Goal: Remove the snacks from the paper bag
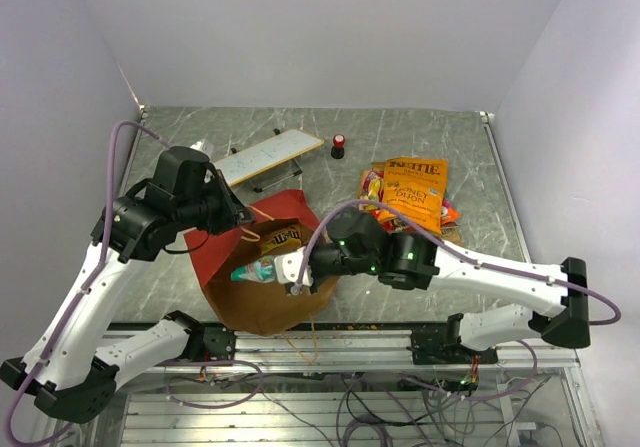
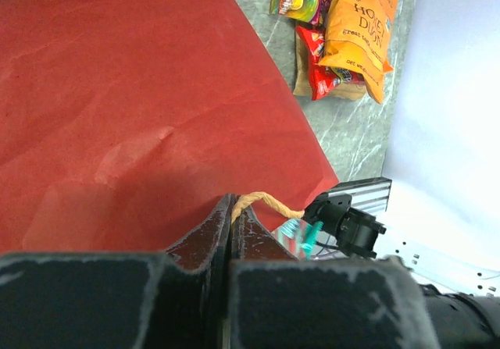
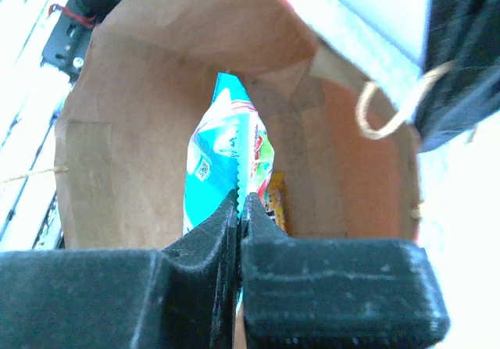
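The right gripper [image 3: 241, 208] is clamped shut on the serrated top edge of a teal packet [image 3: 226, 158], which hangs just beyond the jaws inside the bag [image 3: 133, 130]. That pinch looks thin, so a quick pull could let the packet slip free. A yellow packet [image 3: 275, 201] sits just behind it, deeper in. The left gripper [image 2: 232, 218] is closed on the handle [image 2: 266, 203], which trails right of the jaws. If the handle slides out, the bag mouth may sag and snag the packet. Other snacks [image 2: 351, 29] lie well beyond, on the table [image 2: 351, 130].
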Motion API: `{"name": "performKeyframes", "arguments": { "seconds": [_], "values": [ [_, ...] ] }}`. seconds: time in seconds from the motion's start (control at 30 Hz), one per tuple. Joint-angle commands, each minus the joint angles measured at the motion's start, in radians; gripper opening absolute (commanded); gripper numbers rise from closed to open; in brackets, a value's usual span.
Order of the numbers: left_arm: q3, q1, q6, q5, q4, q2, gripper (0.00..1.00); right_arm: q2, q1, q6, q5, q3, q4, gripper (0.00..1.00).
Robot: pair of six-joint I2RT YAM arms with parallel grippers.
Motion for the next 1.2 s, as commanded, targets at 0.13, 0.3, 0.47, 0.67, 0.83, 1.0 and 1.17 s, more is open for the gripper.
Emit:
{"name": "performKeyframes", "arguments": {
  "seconds": [0.13,0.3,0.47,0.67,0.83,1.0,1.17],
  "values": [
    [0.028,0.007,0.029,-0.012,0.047,0.009,0.07,-0.106,0.002,0.095,0.072,0.173,-0.094,0.0],
    [0.029,0.006,0.036,-0.012,0.057,0.016,0.07,-0.168,0.003,0.116,0.152,0.225,-0.153,0.0],
    [0.036,0.007,0.054,-0.011,0.06,0.035,0.07,-0.244,0.002,0.064,0.32,0.261,-0.215,0.0],
    [0.036,0.007,0.073,-0.015,0.068,0.051,0.07,-0.341,0.001,-0.007,0.523,0.288,-0.299,0.0],
    [0.029,0.006,0.068,-0.017,0.069,0.052,0.07,-0.417,0.0,-0.064,0.769,0.209,-0.261,0.0],
    [0.02,0.007,0.058,0.003,0.071,0.061,0.07,-0.412,-0.03,-0.165,0.907,0.086,-0.164,0.0],
    [0.007,0.006,0.048,0.035,0.079,0.069,0.07,-0.375,-0.339,-0.202,0.663,-0.009,-0.113,0.0]
  ]
}}
